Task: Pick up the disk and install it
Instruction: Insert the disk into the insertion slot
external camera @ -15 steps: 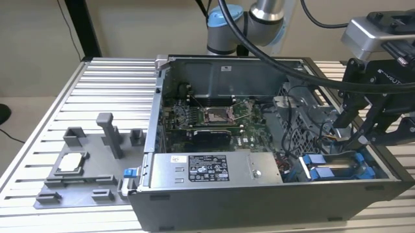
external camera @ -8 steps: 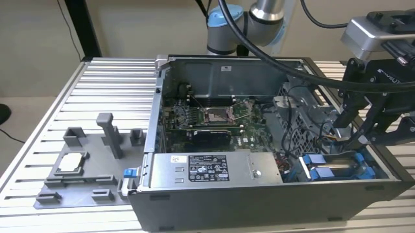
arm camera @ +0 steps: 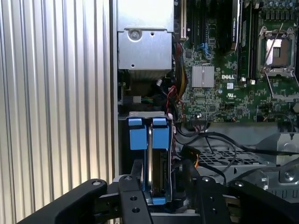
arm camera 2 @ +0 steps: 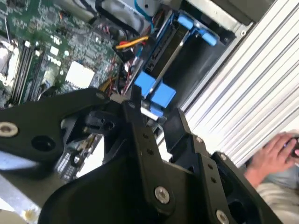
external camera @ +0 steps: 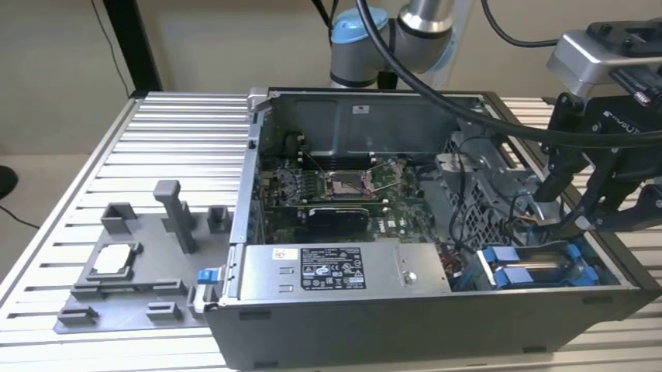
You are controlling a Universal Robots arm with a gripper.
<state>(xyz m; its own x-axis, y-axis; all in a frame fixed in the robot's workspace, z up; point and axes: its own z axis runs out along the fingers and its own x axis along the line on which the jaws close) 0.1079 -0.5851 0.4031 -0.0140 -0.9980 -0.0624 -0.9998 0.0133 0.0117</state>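
The flat silver-grey metal disk with a bright blue plastic frame (arm camera: 161, 134) stands on edge in the corner bay of the open dark grey metal computer case (external camera: 414, 329). It sits between the jaws of the black gripper (arm camera: 159, 170), which are open.

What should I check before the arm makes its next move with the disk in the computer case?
1. Disk inside the computer case, standing on edge: ok.
2. Gripper lined up with the disk in the first wrist view: ok.
3. Firm hold on the disk: not ok, the jaws are open.
4. Disk fully seated in its place: cannot tell.
5. Cables clear of the disk: not ok, they lie close beside it.
6. Person's hand outside the case, in the second wrist view: ok.
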